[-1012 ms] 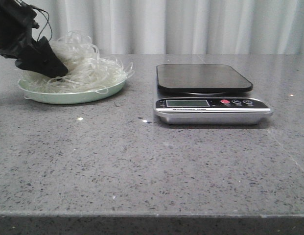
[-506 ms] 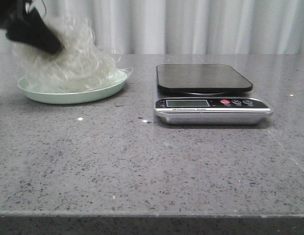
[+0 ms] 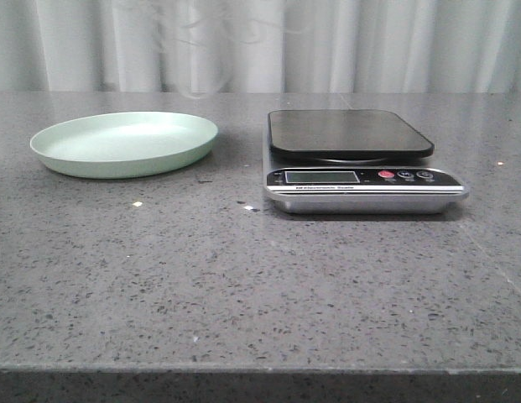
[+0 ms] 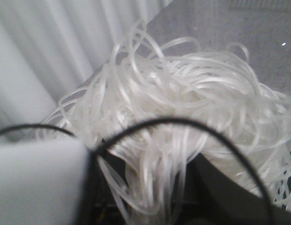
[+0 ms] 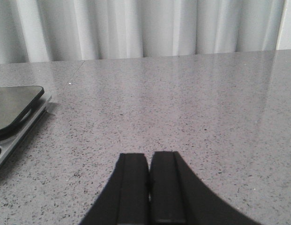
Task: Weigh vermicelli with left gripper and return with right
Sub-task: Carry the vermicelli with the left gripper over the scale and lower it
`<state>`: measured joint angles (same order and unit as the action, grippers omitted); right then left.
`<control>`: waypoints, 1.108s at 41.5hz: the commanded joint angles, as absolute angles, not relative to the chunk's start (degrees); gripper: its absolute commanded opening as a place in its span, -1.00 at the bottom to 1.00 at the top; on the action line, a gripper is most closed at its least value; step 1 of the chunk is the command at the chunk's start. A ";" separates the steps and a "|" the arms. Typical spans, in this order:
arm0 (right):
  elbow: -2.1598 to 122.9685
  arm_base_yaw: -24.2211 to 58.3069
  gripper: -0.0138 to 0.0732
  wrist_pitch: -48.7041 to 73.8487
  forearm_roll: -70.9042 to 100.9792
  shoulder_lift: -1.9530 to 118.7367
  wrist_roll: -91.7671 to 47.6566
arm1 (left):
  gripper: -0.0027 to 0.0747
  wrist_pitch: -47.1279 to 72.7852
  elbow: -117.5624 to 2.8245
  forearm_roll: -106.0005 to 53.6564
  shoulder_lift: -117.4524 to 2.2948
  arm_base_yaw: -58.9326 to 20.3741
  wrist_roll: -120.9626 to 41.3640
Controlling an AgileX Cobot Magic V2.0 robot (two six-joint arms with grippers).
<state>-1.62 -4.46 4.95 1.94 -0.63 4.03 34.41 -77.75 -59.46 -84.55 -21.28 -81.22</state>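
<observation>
Left wrist view alone shows vermicelli [image 4: 182, 122] bunched at left end effector [image 4: 150, 206].

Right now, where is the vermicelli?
The vermicelli hangs bunched in the left gripper; in the front view only faint strands show at the top, above the bare green plate.

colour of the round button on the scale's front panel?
Red. The round button sits right of the display on the silver kitchen scale; front view shows it best.
</observation>
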 commanded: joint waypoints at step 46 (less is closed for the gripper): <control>-1.17 -4.90 -0.33 0.34 1.84 -1.53 3.88 | -0.55 14.93 -80.16 -67.66 -99.39 -37.62 -80.59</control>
<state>-1.62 -4.46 4.95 1.94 -0.63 4.03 16.66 -77.98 -65.54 -102.29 -37.04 -81.22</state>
